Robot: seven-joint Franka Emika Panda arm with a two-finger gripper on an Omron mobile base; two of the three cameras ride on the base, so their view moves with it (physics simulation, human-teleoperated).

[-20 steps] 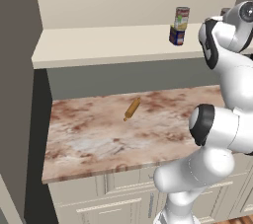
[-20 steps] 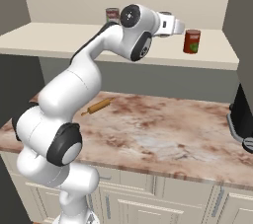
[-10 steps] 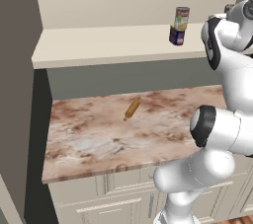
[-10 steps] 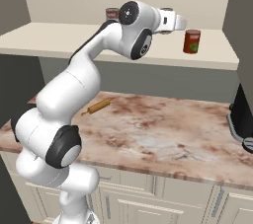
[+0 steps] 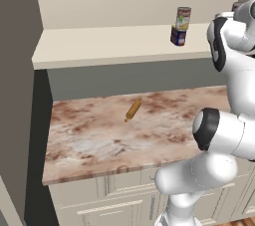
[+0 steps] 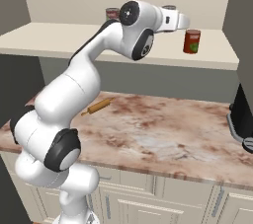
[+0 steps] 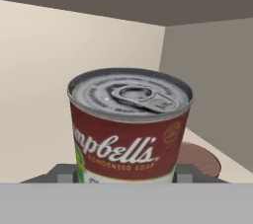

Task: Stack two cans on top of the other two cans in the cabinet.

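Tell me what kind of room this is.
A kitchen, a rendered one: a marbled counter over white panelled drawer fronts, a rolling pin lying on it, and food cans such as the soup can in the open cabinet.

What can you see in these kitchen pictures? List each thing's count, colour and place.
soup can: one, red-and-white, silver lid, above the cabinet shelf between the tool's tips
blue can: one, dark blue, on that shelf
pale-labelled can: one, stacked on the blue can
brown-topped can: one, low, behind the soup can
rolling pin: one, wooden, on the countertop
countertop: one, brown marbled, below the shelf
dark appliance: one, countertop's right edge
arm: one, white, dark joints
tool: one, shut on the soup can
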